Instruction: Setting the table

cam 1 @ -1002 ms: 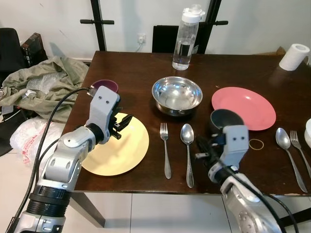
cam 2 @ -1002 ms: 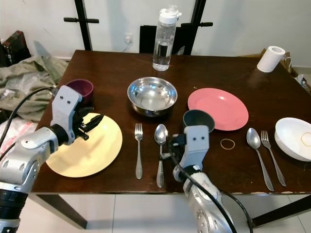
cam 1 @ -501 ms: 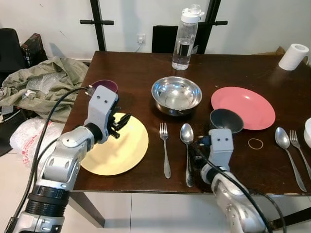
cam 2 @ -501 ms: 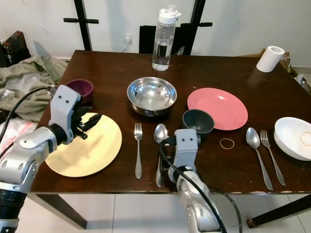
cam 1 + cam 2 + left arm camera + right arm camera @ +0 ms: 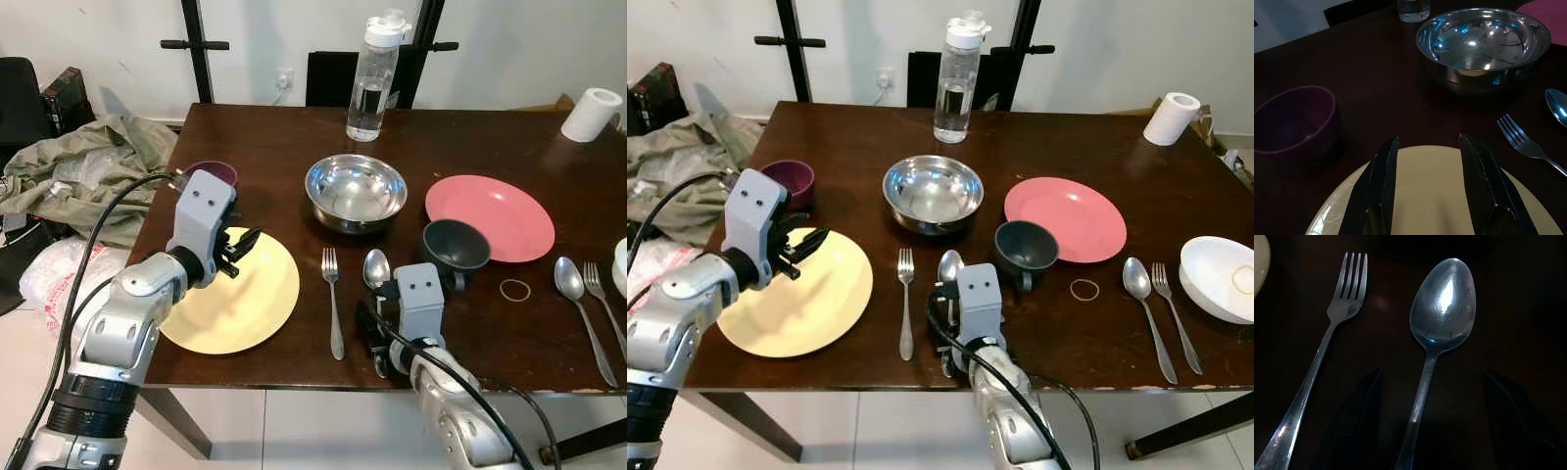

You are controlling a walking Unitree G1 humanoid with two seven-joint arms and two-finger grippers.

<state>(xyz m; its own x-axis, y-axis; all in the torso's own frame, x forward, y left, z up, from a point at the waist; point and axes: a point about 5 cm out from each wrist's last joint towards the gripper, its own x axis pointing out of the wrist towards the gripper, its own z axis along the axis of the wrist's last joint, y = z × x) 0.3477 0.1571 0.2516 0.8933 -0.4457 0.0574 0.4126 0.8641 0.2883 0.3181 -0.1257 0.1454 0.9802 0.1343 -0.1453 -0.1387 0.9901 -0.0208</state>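
A yellow plate lies at the table's front left, and my left gripper hovers open just over its far part, holding nothing. A fork and a spoon lie side by side right of the plate. My right gripper is low over the spoon's handle, open, with one black finger on each side of it. In the eye views that gripper sits near the front edge. A steel bowl, a dark grey cup and a pink plate stand further back.
A purple bowl stands behind the yellow plate. A water bottle and a paper roll are at the back. A second spoon, a fork, a rubber band and a white bowl lie right.
My right gripper has swung left from in front of the dark grey cup to over the spoon's handle. The left gripper has barely shifted over the yellow plate.
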